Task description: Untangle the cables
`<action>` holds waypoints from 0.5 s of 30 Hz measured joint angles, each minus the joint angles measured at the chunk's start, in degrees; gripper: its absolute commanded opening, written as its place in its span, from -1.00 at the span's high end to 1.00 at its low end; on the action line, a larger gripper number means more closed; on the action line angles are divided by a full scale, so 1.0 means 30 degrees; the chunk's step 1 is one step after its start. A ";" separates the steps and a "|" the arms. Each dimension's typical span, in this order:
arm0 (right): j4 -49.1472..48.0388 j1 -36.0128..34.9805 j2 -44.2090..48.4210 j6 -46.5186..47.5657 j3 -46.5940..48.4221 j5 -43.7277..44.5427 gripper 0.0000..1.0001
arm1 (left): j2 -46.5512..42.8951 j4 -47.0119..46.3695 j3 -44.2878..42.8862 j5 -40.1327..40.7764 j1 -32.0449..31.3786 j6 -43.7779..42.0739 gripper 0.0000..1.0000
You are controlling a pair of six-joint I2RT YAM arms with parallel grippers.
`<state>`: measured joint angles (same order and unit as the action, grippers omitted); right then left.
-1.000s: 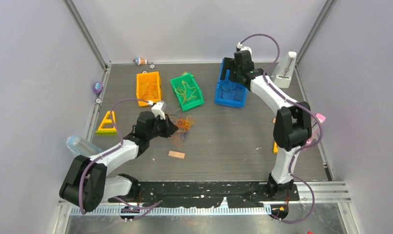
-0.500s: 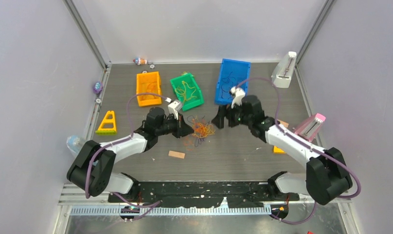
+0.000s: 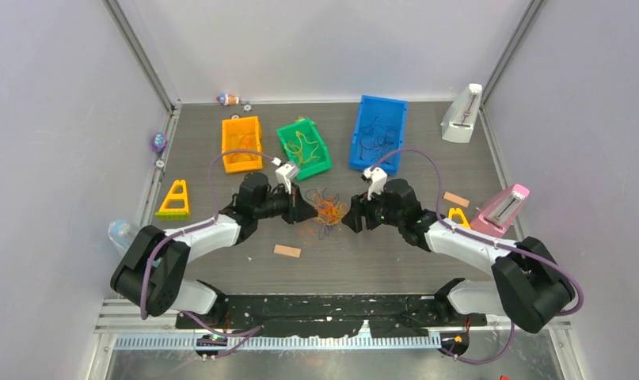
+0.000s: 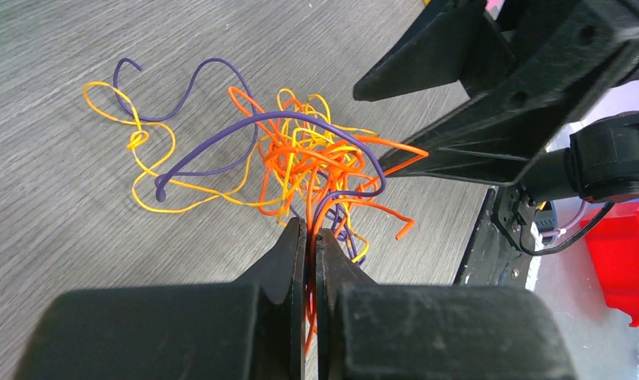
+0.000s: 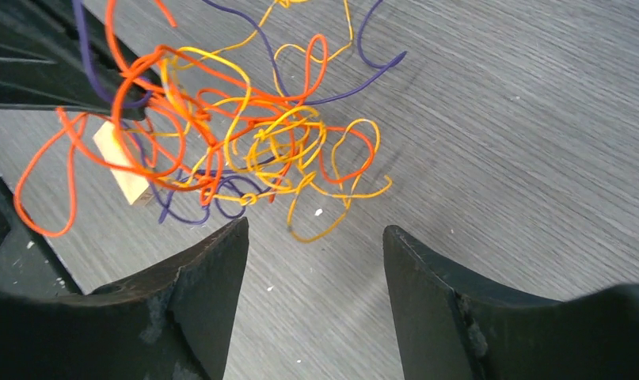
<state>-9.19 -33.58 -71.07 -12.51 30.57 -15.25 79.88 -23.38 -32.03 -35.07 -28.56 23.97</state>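
- The cables (image 3: 329, 209) form 1 tangled bundle of yellow, orange-red and purple strands at mid-bench (image 3: 395, 253), between the 2 hands.
- The left hand (image 4: 309, 234) is closed, pinching orange-red strands at the near edge of the bundle. The rest fans out ahead of its fingertips.
- The right hand (image 5: 316, 237) is open, with no strand between its fingers. The bundle lies just ahead of it, offset toward the left of its view.
- Key relation: the hands face each other across the bundle, which has no clear long axis. The right hand is free, so the next pick probably falls to it.
- Left wrist view: shows the pinch, and the right hand's fingers just beyond the bundle.
- Right wrist view: shows loose yellow loops nearest the open fingers, and a small wooden block (image 5: 122, 170) behind the strands.
- Top view: single strands cannot be told apart.
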 measured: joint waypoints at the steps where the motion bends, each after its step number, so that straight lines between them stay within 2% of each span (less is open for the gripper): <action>1: -0.0175 -0.0051 -0.0255 0.0022 0.0022 0.0124 -0.24 | 0.0015 0.0000 -0.0015 -0.0066 0.0000 0.0000 1.00; 4: -0.0488 -0.0233 -0.1064 0.0080 0.0087 0.0576 -0.08 | 0.0051 -0.0015 -0.0029 -0.0262 0.0000 0.0007 1.00; 6: -0.0517 -0.0321 -0.1413 0.0124 0.0233 0.0831 0.22 | 0.0051 -0.0058 -0.0029 -0.0372 0.0000 0.0015 1.00; 7: -0.0546 -0.0335 -0.1559 0.0175 0.0357 0.0954 0.49 | 0.0051 -0.0095 -0.0029 -0.0408 0.0000 0.0015 1.00; 9: -0.0619 -0.0401 -0.1676 0.0226 0.0561 0.1202 0.83 | 0.0051 -0.0131 -0.0029 -0.0423 0.0000 0.0007 1.00; 15: -0.0554 -0.0408 -0.0350 -0.0393 0.0474 0.3563 0.89 | -0.0015 0.0175 -0.0029 0.0342 0.0000 -0.0131 1.00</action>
<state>-10.85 -34.81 -72.12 -13.69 31.99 -4.56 79.83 -22.85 -32.12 -34.04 -28.56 23.57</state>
